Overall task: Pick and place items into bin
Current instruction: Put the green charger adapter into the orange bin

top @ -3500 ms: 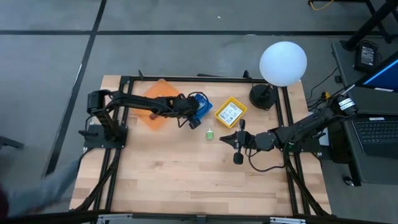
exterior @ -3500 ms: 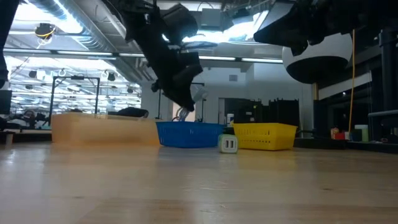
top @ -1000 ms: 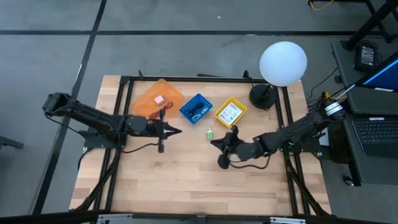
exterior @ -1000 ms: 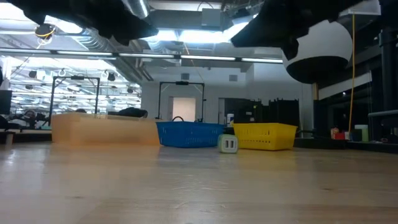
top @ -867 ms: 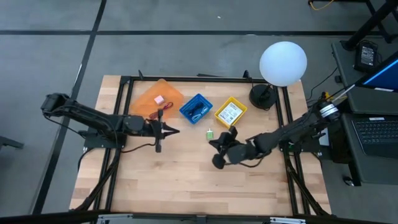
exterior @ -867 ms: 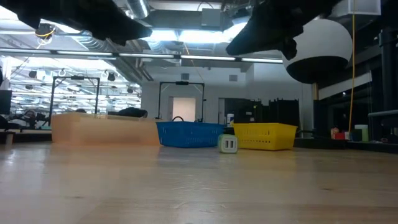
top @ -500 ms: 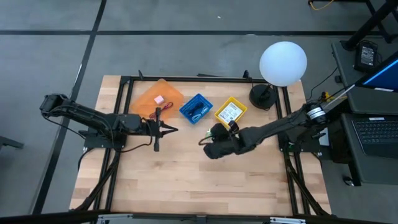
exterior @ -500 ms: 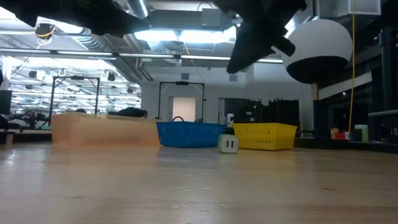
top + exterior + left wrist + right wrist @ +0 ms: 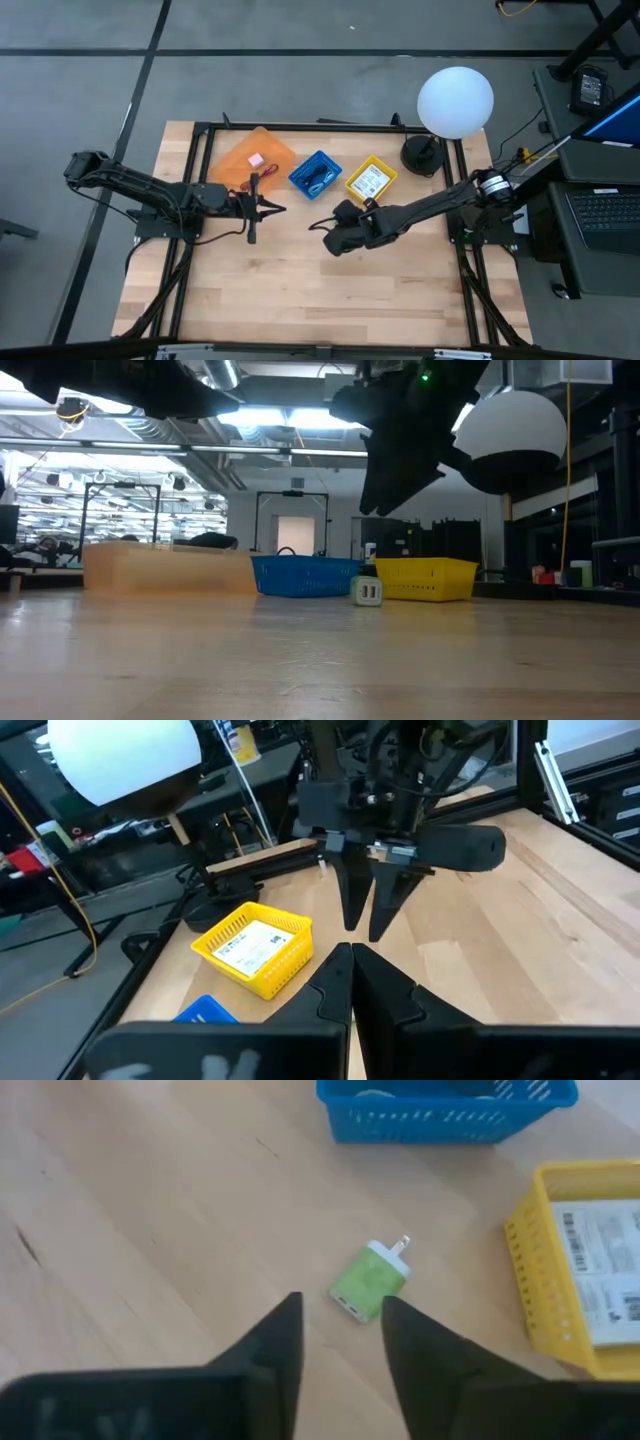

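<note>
A tiny green piece (image 9: 368,1282), a green and white plug block, lies on the bare wood near the yellow bin (image 9: 585,1270); in the low view this green piece (image 9: 367,592) stands before the bins. My right gripper (image 9: 340,1320) hovers open above the table, just short of it, and hides it in the high view (image 9: 318,226). My left gripper (image 9: 278,208) hangs shut and empty near the orange bin (image 9: 240,160), which holds a pink block (image 9: 256,160) and a red cord (image 9: 250,185). The blue bin (image 9: 315,173) holds a black coiled cable. A white printed packet (image 9: 368,181) lies in the yellow bin.
A white globe lamp (image 9: 455,100) on a black base (image 9: 420,155) stands at the far right corner. A black frame (image 9: 200,135) edges the table. Bare wood (image 9: 320,290) fills the near half. A laptop (image 9: 605,215) sits beyond the right edge.
My right gripper has swung toward the table's left, coming over the green piece and dropping lower in the low view. My left gripper has drawn back far toward the left and risen and then held still.
</note>
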